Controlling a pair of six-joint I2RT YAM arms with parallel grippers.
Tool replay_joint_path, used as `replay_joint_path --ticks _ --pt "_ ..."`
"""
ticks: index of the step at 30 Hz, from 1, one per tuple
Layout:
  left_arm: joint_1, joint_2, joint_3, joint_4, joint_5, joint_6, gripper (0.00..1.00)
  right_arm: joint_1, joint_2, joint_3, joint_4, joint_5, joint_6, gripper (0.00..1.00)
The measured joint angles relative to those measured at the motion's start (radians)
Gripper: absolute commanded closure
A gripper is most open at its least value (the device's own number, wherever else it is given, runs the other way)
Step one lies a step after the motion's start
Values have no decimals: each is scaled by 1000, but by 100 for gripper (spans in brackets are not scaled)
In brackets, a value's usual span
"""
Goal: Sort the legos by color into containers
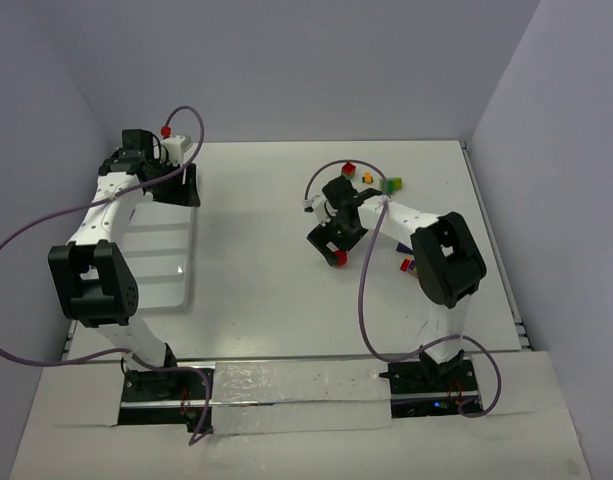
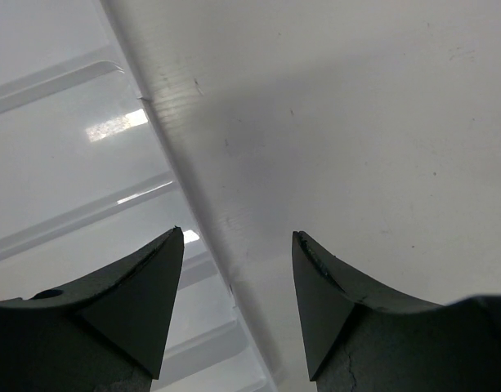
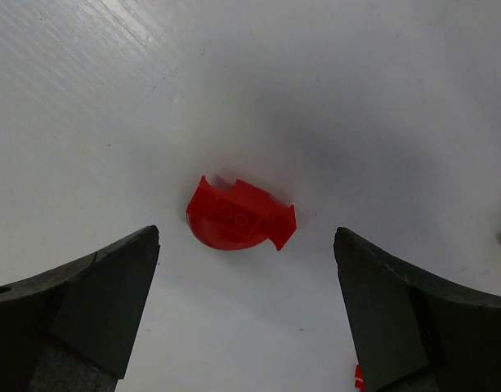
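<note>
A red lego (image 3: 240,216) lies flat on the white table, just beyond and between the fingertips of my right gripper (image 3: 246,233), which is open and empty. In the top view this red lego (image 1: 339,259) sits at the tip of the right gripper (image 1: 333,243). The white translucent tray (image 1: 161,270) lies at the left. My left gripper (image 1: 184,188) hovers over its far right corner. In the left wrist view the left gripper (image 2: 238,233) is open and empty, straddling the tray's rim (image 2: 185,188). The compartments in view hold nothing.
A red lego (image 1: 348,168), an orange one (image 1: 367,178) and a green one (image 1: 391,184) lie at the back right. A few more legos (image 1: 407,265) lie beside the right arm. Walls enclose the table at left, back and right.
</note>
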State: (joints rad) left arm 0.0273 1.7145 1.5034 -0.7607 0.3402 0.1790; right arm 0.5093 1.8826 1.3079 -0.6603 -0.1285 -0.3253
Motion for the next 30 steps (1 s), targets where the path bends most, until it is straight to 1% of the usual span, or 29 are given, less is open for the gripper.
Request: replay_joint_path --ticks 3,8,11,13,16,19,22,26,30 --pt "-8 0 -4 3 8 -4 35 5 24 3 -2 13 -2 5" --pt "-9 -1 -4 11 12 -13 35 6 64 19 -5 32 -1 11" --pt "-10 -1 -5 17 18 -19 36 6 71 29 -7 31 2 19" --pt "-12 -2 -9 25 26 -24 37 6 72 29 -7 30 2 29" --pt "-13 -6 -37 50 53 -44 38 6 72 29 -7 25 3 39" --pt "-13 -8 -73 68 89 -72 39 6 72 29 -7 19 6 41" --pt "-13 -8 -106 83 130 -104 40 6 71 29 -7 11 6 47" --pt "-13 -9 -146 114 208 -151 40 6 67 29 -8 -12 6 48" --pt "-13 -12 -207 173 354 -240 37 8 29 31 -11 -68 6 48"
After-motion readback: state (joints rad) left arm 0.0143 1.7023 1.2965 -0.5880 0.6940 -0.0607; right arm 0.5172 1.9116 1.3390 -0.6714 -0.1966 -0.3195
